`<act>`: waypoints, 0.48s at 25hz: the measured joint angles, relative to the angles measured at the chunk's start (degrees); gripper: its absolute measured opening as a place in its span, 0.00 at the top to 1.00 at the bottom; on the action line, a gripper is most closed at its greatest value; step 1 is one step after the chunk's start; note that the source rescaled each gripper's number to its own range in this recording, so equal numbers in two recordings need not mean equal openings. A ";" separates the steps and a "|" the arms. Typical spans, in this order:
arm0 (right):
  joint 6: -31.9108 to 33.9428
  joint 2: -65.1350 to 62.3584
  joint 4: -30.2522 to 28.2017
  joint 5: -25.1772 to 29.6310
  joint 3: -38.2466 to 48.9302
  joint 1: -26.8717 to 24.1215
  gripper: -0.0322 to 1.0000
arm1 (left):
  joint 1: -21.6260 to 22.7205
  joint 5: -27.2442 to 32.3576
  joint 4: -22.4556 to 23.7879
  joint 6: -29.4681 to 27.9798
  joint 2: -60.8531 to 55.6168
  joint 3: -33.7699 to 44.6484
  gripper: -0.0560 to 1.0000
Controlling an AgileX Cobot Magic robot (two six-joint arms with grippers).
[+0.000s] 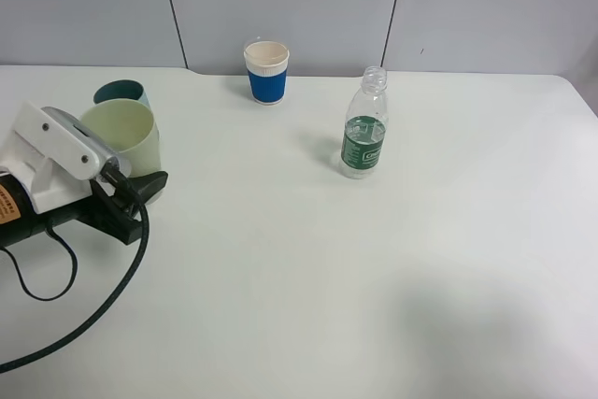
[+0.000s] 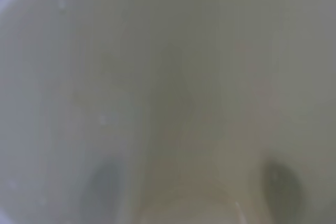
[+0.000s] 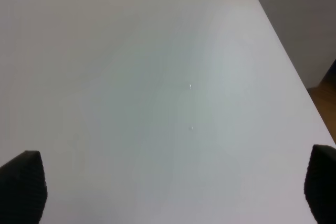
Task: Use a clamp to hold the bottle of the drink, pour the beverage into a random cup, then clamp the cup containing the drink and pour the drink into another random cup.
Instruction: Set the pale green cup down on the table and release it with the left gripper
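White tabletop [image 1: 374, 277] held everything. At nine o'clock, the left gripper [image 1: 140, 184] was closed on the pale yellow-green tumbler [image 1: 126, 137], whose wall filled the left wrist view; the teal tumbler [image 1: 120, 92] stood just behind it. A clear bottle [image 1: 363, 123] with a green label stood upright near one o'clock, and a paper cup [image 1: 266, 72] with a blue sleeve at twelve. The right gripper [image 3: 173, 192] hung wide open over bare table.

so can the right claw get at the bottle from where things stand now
Probably yes. The right claw is open over bare table, and the uncapped bottle stands alone with nothing beside it; the blue-sleeved paper cup sits well behind.
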 joint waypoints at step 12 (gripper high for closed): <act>0.00 0.00 0.00 0.00 0.00 0.00 0.00 | 0.00 -15.47 5.71 0.00 20.90 -0.05 0.92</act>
